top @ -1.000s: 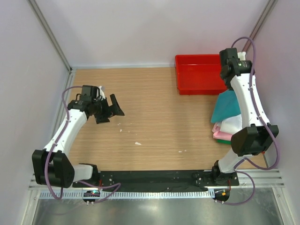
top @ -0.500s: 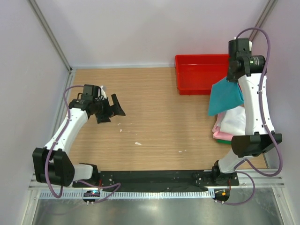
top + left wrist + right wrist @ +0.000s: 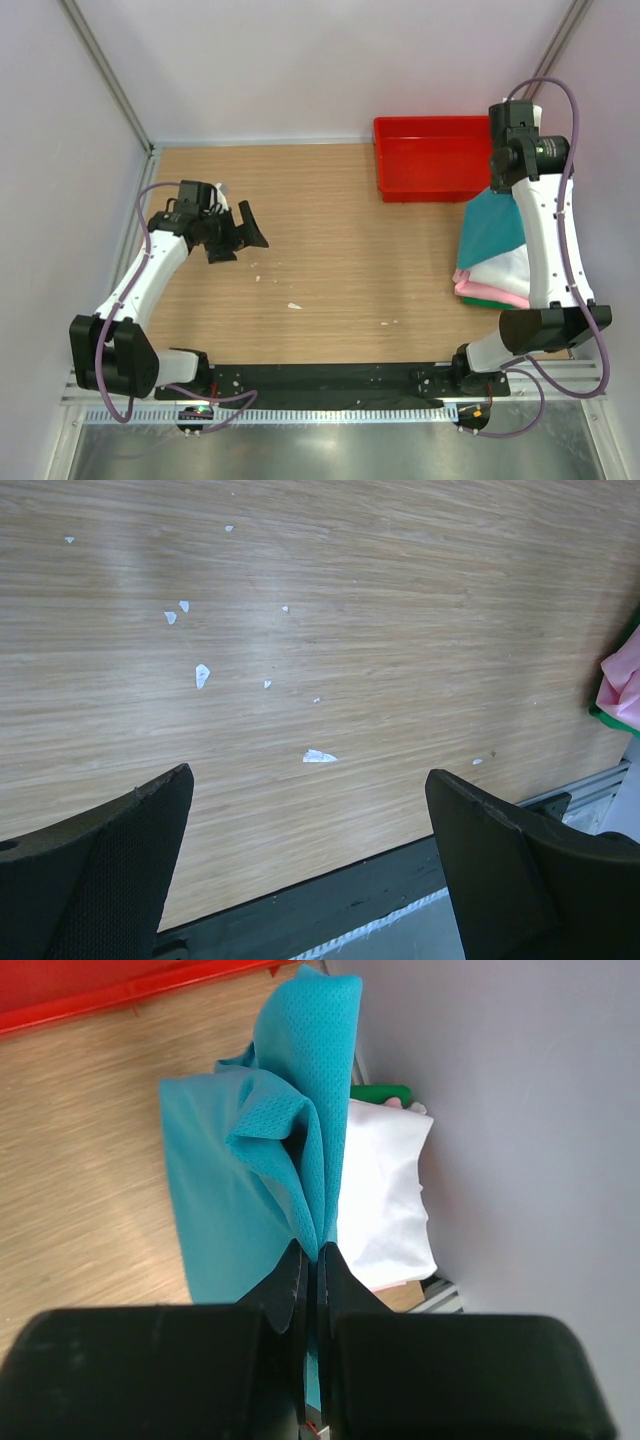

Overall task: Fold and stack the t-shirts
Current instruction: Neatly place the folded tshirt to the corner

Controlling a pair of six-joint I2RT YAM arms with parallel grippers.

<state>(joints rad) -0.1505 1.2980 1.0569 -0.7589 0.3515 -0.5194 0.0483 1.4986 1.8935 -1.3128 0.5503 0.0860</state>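
Pinching a bunched fold of the teal t-shirt (image 3: 300,1130) between tightly closed fingers, the right hand (image 3: 312,1260) held it up at the right edge of the tabletop (image 3: 340,250). Its lower part draped over the white t-shirt (image 3: 505,268), pink t-shirt (image 3: 485,290) and green t-shirt (image 3: 380,1093) stacked near the red tray (image 3: 425,150). The left hand (image 3: 240,240) hovered wide open, empty, over the tabletop's left side.

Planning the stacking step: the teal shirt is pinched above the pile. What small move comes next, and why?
Probably lower the right gripper so the teal t-shirt it pinches settles flat on the white t-shirt; the cloth hangs bunched from the shut jaws.
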